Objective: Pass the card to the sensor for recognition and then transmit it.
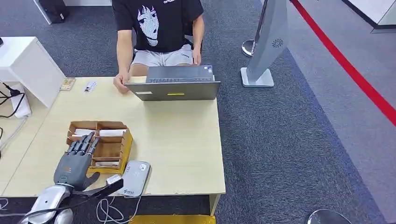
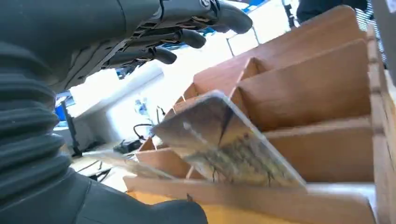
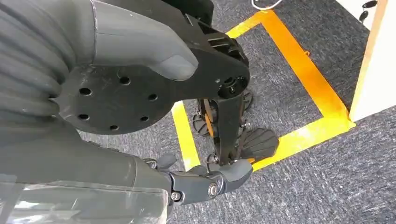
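Observation:
My left hand [image 1: 76, 162] lies flat over the near left part of the wooden card box [image 1: 122, 145], fingers stretched out and holding nothing. In the left wrist view a shiny card [image 2: 224, 147] leans tilted in a slot of the box [image 2: 322, 93], between my straight fingers [image 2: 187, 37] and my thumb [image 2: 140, 210], touching neither. White cards [image 1: 112, 133] lie in the box's far compartments. The grey sensor [image 1: 134, 177] sits at the table's front edge, right of the box. My right hand [image 3: 140, 93] hangs over the floor, fingers apart, holding nothing.
A person sits at the far side of the table [image 1: 182, 140] behind an open laptop [image 1: 176, 84], one hand [image 1: 121, 85] on the tabletop. Small items [image 1: 89, 86] lie at the far left. Cables [image 1: 109, 207] hang off the front edge. Yellow tape [image 3: 299, 70] marks the floor.

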### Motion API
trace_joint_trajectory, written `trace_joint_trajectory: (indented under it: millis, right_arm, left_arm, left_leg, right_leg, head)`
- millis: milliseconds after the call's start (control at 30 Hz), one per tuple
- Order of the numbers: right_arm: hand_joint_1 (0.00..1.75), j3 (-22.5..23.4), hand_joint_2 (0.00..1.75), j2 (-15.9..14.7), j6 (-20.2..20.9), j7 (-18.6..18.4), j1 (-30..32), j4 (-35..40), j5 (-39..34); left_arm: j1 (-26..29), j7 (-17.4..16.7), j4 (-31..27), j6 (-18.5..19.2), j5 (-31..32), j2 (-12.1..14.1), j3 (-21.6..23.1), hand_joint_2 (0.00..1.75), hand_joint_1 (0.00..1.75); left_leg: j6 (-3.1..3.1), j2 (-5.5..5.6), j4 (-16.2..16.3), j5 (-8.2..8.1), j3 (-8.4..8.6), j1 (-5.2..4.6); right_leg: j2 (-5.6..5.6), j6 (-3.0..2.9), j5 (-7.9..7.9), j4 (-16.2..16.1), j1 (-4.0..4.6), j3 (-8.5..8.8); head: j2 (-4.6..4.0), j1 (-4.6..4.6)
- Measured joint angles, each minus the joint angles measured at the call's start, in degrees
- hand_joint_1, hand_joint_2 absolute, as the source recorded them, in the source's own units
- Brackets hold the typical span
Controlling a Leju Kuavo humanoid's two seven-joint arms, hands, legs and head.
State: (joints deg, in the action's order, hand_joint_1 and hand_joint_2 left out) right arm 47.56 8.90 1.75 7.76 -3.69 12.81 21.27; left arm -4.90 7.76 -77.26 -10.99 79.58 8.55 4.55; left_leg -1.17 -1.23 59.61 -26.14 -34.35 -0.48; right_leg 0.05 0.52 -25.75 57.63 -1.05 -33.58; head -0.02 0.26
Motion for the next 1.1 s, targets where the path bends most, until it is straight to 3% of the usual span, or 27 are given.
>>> trace_joint_trajectory:
  millis: [167,267,367,967,1100]
  right_arm:
    - [0.00,0.3,1.75,0.0,0.1,0.0,0.0,0.0,0.8]
    - [0.00,0.5,1.75,0.0,0.0,0.0,0.0,0.0,1.0]
    - [0.00,1.0,1.75,0.3,-0.4,-0.1,0.0,0.0,1.5]
    - [0.00,1.9,1.75,0.5,-0.5,-0.4,-0.2,0.2,3.0]
    - [0.00,2.1,1.75,0.5,-0.5,-0.4,-0.2,0.2,3.2]
  left_arm:
    - [-0.2,0.6,0.0,-0.1,0.2,-1.1,-0.8,1.75,0.00]
    - [-0.1,1.4,0.4,3.8,-1.0,-1.2,-1.0,1.75,0.00]
    - [0.2,2.1,2.1,5.5,-1.9,-0.4,-1.0,1.75,0.00]
    - [0.8,1.2,3.8,7.0,-2.9,1.2,-0.9,1.75,0.00]
    - [0.7,1.2,3.8,5.9,-3.1,1.2,-0.8,1.75,0.00]
  left_leg:
    - [0.00,-0.01,0.0,0.00,0.00,0.01]
    - [0.01,0.00,0.0,0.00,-0.02,0.01]
    - [0.01,-0.01,0.0,0.00,-0.02,0.01]
    - [0.01,-0.01,0.0,0.01,-0.05,0.01]
    - [0.04,-0.01,0.0,0.03,-0.05,0.02]
  right_leg:
    - [0.01,0.00,0.00,0.0,0.00,0.00]
    - [0.00,0.00,0.00,0.0,0.01,0.00]
    - [0.01,0.00,0.00,0.0,0.01,-0.02]
    - [0.00,-0.01,-0.01,0.0,0.01,-0.05]
    - [0.00,-0.01,-0.01,0.0,0.01,-0.08]
  head:
    - [0.00,-0.02]
    - [0.00,-0.02]
    - [0.00,-0.02]
    - [0.00,-0.02]
    - [0.00,-0.02]
